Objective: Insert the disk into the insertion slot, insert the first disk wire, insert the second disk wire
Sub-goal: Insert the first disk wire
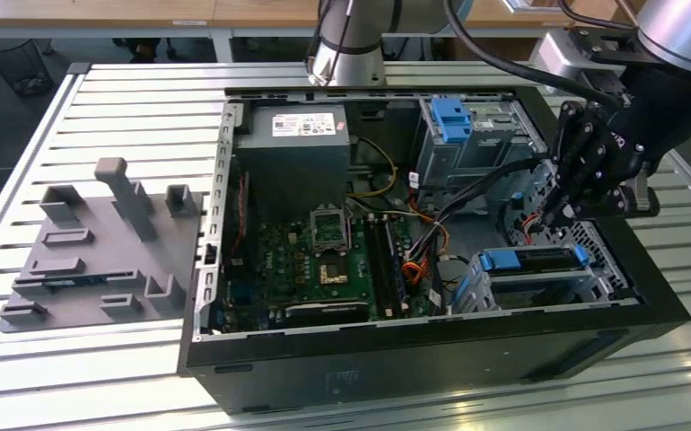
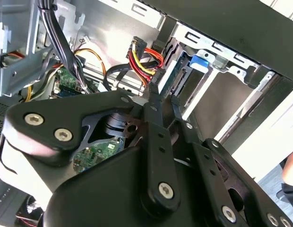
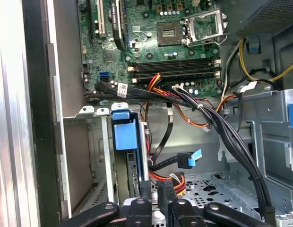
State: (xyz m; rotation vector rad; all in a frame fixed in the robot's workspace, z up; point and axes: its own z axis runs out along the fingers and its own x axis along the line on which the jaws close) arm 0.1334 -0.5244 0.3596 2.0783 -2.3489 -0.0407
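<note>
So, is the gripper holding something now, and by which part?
It cannot be told. The gripper is down at the red and yellow wire bundle, beside the disk sitting in the insertion slot, but any contact is hidden.

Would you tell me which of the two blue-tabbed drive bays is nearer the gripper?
The low cage holding the blue-framed disk, right beside the gripper in the exterior view; the taller bay sits farther off.
</note>
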